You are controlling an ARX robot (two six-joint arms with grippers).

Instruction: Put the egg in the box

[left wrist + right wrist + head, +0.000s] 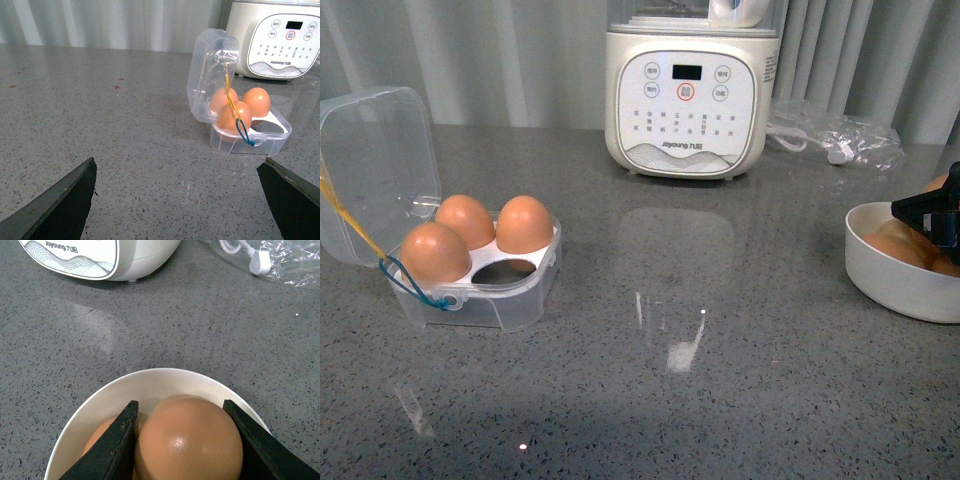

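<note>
Far left on the grey speckled worktop (720, 400) you have the small square clear plastic box (510, 305). Its lid is up, three brown eggs (525, 222) are seated, and one front hollow (507, 270) is empty. Your left hand (177, 170) hangs near the box, fingers wide apart, holding nothing. Far right, in the round white bowl (895, 285), your right hand (180, 407) looks clamped on the smooth orange-brown egg (189, 445), a finger against each side. The egg is not out of the bowl yet. Lift, carry and placing are left.

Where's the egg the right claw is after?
Far right in the front view, at the white bowl; the right wrist view shows the egg flanked by the fingers of the right claw, above another egg.
</note>
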